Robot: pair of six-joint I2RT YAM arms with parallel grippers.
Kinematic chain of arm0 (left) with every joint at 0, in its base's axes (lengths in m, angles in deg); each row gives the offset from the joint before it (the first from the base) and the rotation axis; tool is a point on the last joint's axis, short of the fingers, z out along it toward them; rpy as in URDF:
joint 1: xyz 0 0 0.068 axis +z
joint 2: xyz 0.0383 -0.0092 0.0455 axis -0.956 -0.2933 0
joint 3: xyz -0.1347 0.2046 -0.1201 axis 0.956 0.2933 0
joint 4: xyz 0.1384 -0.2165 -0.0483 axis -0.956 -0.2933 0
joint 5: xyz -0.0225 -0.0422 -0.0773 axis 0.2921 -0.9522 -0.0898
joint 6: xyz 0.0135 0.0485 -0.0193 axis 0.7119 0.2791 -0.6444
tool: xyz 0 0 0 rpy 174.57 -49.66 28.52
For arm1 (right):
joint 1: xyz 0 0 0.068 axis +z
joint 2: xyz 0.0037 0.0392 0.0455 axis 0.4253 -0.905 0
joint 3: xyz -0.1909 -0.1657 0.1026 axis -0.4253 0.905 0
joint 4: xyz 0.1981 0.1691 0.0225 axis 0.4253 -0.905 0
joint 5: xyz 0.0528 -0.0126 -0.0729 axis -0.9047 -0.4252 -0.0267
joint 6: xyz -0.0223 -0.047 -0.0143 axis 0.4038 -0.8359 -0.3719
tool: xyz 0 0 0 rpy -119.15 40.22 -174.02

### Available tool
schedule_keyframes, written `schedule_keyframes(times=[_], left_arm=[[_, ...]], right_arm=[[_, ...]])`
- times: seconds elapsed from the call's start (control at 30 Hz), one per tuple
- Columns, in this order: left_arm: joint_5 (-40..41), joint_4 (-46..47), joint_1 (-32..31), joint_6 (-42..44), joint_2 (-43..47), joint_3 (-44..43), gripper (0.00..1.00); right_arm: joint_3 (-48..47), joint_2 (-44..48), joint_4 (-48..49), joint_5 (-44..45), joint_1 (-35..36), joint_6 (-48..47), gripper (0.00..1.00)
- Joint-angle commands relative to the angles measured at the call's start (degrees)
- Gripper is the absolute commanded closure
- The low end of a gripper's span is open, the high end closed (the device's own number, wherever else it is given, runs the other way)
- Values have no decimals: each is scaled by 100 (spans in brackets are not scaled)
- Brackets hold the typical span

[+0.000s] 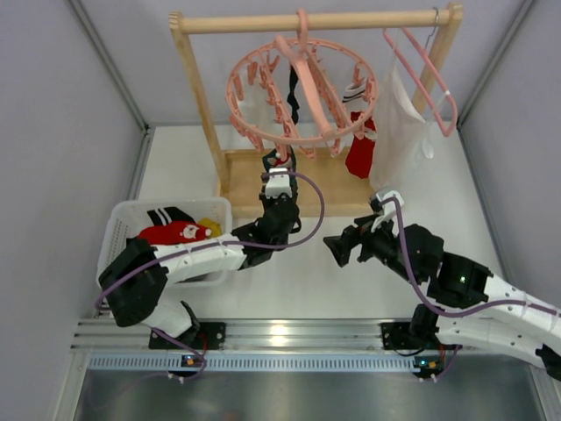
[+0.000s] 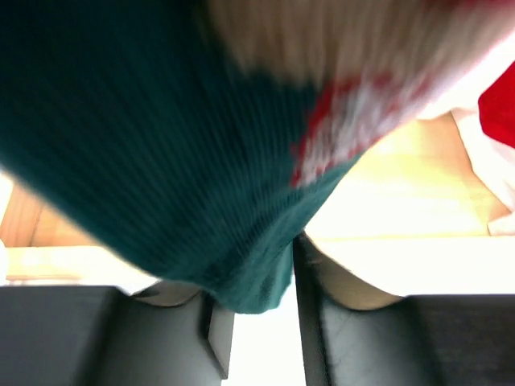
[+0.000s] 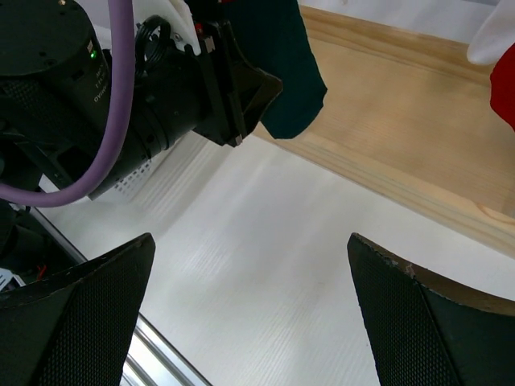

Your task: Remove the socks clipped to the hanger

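My left claw (image 1: 276, 163) is half-closed around the toe of the dark teal knit sock (image 2: 161, 161); can't tell if it's pinched. The sock hangs from the round salmon-pink plastic clip hanger (image 1: 233, 88) on the wooden rack (image 1: 197, 79). A red sock (image 1: 359, 153) is clipped there too. My right claw (image 3: 249, 241) gapes wide above the white counter (image 1: 289, 281).

You will find no writing here that you can read. The black motor housing (image 3: 76, 56) of the left arm carries a few lines of small white print in the right wrist view, too fine to make out. The red sock (image 1: 173, 232) in the basket (image 1: 123, 219) bears a pale motif, with no letters that you can tell.
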Motion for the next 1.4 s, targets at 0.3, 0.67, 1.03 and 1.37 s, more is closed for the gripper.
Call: schedule_keyframes(times=[0.3, 0.67, 1.03, 1.37], left_arm=[[198, 797, -216, 238, 378, 219, 100], [1429, 779, -876, 405, 256, 52, 100], [1333, 770, -947, 527, 150, -124, 100], [1403, 788, -947, 791, -623, -581, 100]], right_arm=[[-462, 104, 623, -510, -53, 17, 0], [-2667, -1477, -53, -335, 43, -53, 18], [-2405, -1084, -1196, 1625, 78, -97, 10], [-4547, -2109, -2241, 1636, 78, -571, 20]])
